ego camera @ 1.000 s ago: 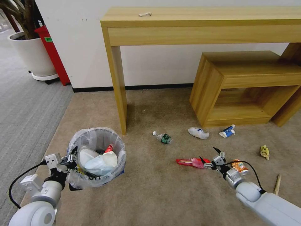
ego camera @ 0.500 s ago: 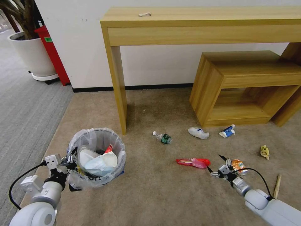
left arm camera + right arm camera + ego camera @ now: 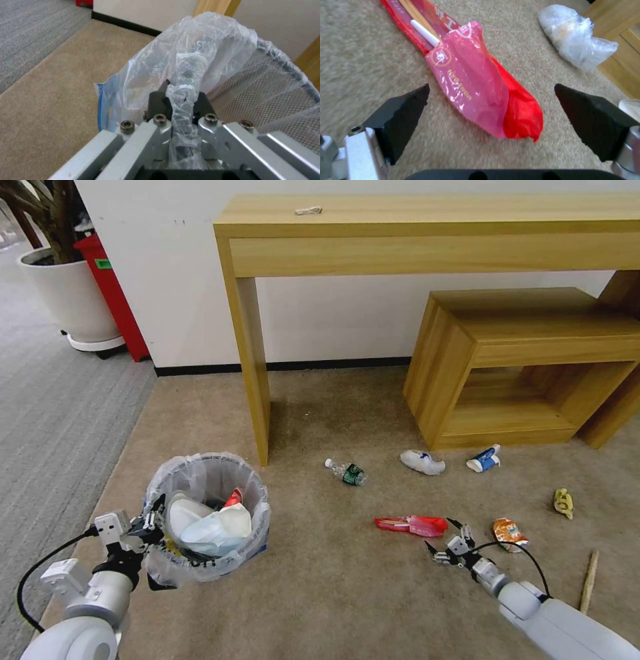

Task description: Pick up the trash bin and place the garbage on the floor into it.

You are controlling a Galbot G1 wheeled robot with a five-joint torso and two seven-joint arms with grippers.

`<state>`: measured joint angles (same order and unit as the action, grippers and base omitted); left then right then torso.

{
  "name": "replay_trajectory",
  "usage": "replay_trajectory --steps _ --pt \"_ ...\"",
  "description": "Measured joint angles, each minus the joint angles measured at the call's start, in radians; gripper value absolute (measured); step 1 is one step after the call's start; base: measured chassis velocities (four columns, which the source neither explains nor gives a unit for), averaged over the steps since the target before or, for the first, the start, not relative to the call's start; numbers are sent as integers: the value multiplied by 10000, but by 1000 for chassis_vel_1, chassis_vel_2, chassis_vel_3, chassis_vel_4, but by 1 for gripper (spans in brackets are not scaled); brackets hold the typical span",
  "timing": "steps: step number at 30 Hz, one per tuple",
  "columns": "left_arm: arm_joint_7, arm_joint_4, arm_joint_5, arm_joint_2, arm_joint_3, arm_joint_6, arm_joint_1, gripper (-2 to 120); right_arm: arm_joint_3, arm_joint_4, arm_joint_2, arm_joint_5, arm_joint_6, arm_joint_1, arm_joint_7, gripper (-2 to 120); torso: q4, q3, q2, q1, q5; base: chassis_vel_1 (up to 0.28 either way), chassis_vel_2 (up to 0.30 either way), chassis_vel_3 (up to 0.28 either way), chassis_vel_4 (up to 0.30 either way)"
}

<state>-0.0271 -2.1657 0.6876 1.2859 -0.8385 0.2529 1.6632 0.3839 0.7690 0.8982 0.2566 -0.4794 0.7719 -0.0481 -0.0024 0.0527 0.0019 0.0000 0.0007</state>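
Note:
The trash bin (image 3: 201, 465), dark mesh lined with a translucent bag, is at the left on the beige floor (image 3: 320, 593). It holds white and blue litter. My left gripper (image 3: 152, 521) is shut on its near rim, and its fingers (image 3: 159, 102) pinch the bag-covered edge. My right gripper (image 3: 441, 534) is open just above the carpet beside the red wrappers (image 3: 411, 525). The end of the red wrappers (image 3: 473, 85) lies between its two black pads (image 3: 403, 112). Other garbage lies around: a small bottle (image 3: 347, 472), a white slipper (image 3: 422, 461), a blue-white carton (image 3: 484, 459), a crushed orange can (image 3: 509, 533) and a wooden stick (image 3: 587, 572).
A wooden desk (image 3: 427, 233) stands against the wall with its leg (image 3: 253, 367) just behind the bin. A low wooden bench (image 3: 527, 360) sits under it at the right. A small yellow scrap (image 3: 563, 503) lies far right. Grey ribbed carpet (image 3: 53, 407) and a plant pot (image 3: 70, 297) are at the left.
My right gripper has dropped lower, almost straight down, by the near end of the red wrappers. The left gripper keeps holding the bin.

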Motion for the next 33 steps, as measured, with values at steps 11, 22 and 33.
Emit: replay_trajectory --steps 11,22,33 --pt "6 -243 133 -63 -142 -58 78 3 143 -428 376 -23 637 -536 104 84 0 0 1 0 0 0 0 0 0" --pt "-4 -255 157 -65 -127 -85 77 3 155 -629 585 -48 523 -478 293 43 -1 0 1 0 1 0 0 0 0" --pt "-3 -162 125 -1 -109 -157 76 3 115 -767 628 -34 248 -505 493 6 -1 0 1 0 1 0 0 0 0"
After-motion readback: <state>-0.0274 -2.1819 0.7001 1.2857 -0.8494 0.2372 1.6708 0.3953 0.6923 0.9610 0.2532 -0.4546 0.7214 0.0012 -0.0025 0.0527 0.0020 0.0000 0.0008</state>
